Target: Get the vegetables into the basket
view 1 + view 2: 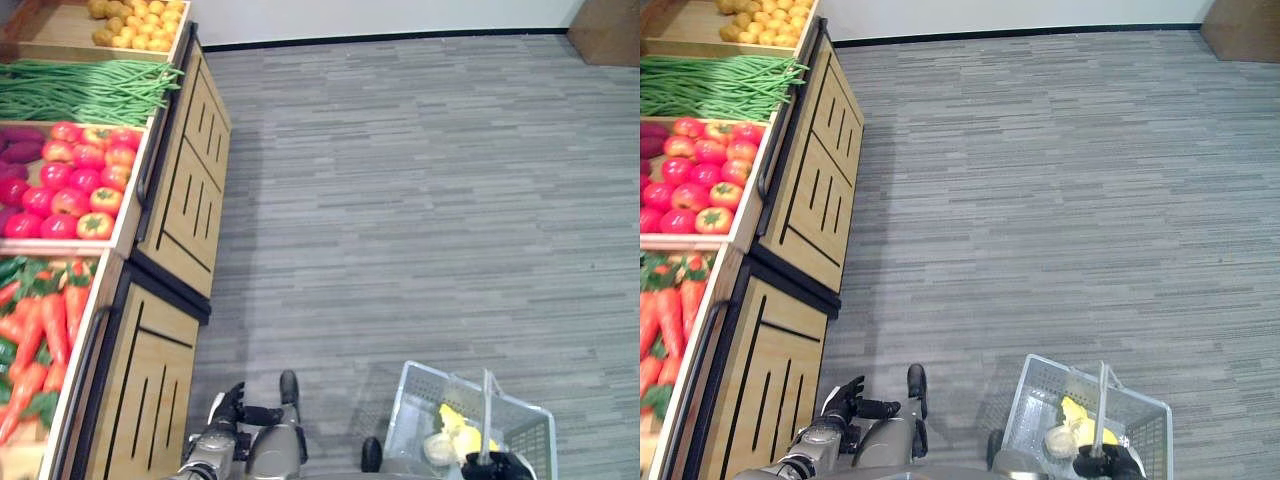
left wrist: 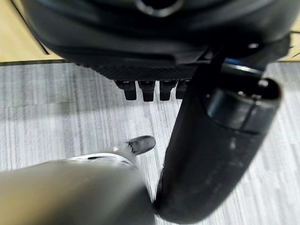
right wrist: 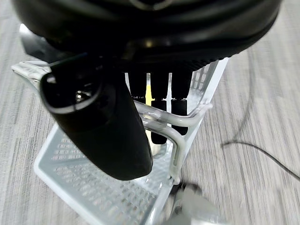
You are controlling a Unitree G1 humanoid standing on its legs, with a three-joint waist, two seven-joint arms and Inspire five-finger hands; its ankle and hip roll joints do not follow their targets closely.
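- Stand on the left: carrots, tomatoes, beans and a tray of yellow ones at the back, four lots, too many to count.
- Left hand hangs by the stand, fingers loosely apart, holding nothing.
- One basket on the right. The head views show two pale vegetables inside.
- The wrist view shows the right hand clamped on its handle.

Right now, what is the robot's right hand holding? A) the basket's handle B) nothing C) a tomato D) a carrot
A: in the right wrist view the right hand has its fingers curled round the handle of the grey basket, which hangs beside the robot above the floor.
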